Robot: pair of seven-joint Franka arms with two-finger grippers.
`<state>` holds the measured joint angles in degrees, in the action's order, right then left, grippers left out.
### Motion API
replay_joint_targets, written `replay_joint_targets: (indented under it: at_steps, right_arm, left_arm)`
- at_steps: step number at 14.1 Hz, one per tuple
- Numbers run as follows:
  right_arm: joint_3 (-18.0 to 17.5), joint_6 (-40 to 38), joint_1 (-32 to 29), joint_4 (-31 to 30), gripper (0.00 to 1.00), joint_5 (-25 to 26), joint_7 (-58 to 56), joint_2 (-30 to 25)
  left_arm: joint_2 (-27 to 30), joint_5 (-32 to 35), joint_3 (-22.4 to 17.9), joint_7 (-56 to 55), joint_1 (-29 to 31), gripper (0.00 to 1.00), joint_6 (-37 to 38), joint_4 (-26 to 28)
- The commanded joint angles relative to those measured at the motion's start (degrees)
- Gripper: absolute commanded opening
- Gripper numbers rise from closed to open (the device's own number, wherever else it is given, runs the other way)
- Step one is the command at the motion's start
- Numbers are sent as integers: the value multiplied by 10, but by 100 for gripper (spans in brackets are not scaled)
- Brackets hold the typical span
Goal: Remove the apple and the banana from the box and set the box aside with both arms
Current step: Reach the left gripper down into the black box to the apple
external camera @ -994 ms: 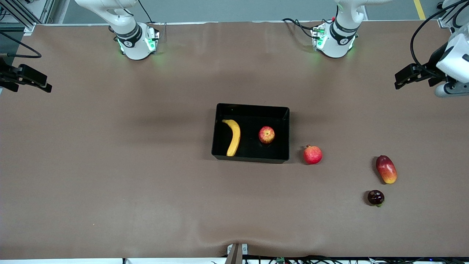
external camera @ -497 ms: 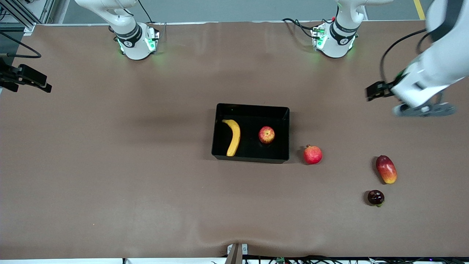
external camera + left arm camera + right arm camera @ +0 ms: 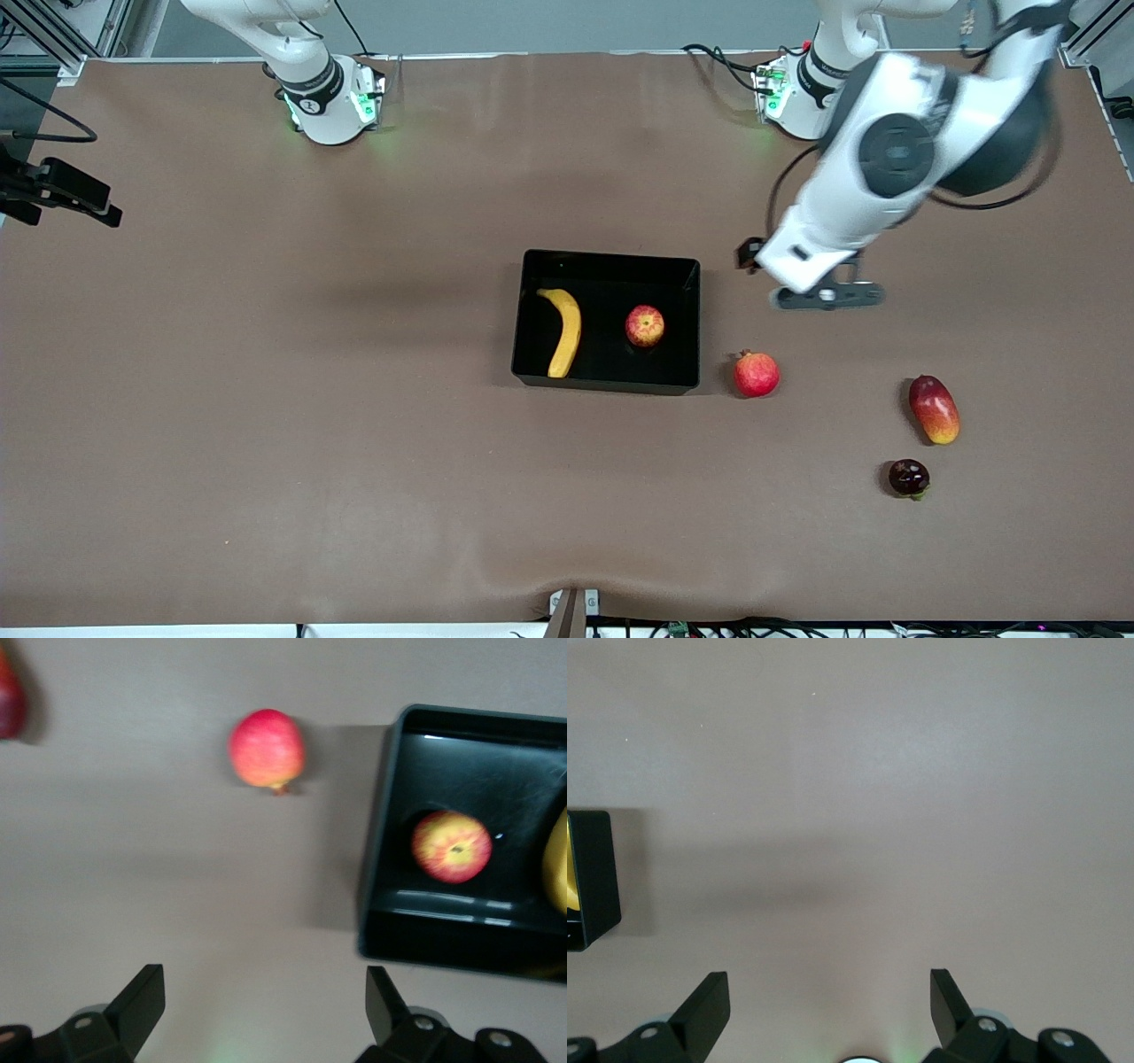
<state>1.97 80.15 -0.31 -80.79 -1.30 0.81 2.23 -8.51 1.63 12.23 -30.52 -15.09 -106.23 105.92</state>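
The banana [image 3: 563, 331] and apple [image 3: 645, 325] are seen lying apart in the box [image 3: 608, 385] at mid-table [image 3: 266, 399]; the left gripper [image 3: 266, 1010] is held released and empty over bare table beside the box, near the pomegranate [image 3: 756, 373]; the right gripper [image 3: 830, 1001], released and empty, waits over the right arm's end of the table.

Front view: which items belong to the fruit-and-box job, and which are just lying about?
Job items: banana and apple, both inside the black tray.

Lying about: pomegranate beside the tray; mango; small dark round fruit.
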Motion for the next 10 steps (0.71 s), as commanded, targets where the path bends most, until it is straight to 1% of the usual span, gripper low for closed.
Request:
replay_joint_targets:
  at_steps: [1, 3, 5, 7, 10]
  right_arm:
    - [-2, 7, -6, 1, 100, 2, 3, 0]
    - [0, 9, -5, 1, 100, 2, 4, 0]
    - [0, 10, -4, 1, 100, 2, 5, 0]
    - [0, 10, -5, 1, 100, 0, 5, 1]
    - [0, 10, -5, 1, 100, -1, 5, 1]
  left_arm:
    - [-36, -8, -3, -94, -50, 100, -89, 35]
    - [-79, -5, -4, -135, -80, 100, -153, 33]
    - [-118, -5, -4, -176, -91, 100, -210, 32]
    - [-156, -1, -4, -246, -112, 100, -255, 31]
    - [-200, 0, -6, -301, -122, 100, -314, 28]
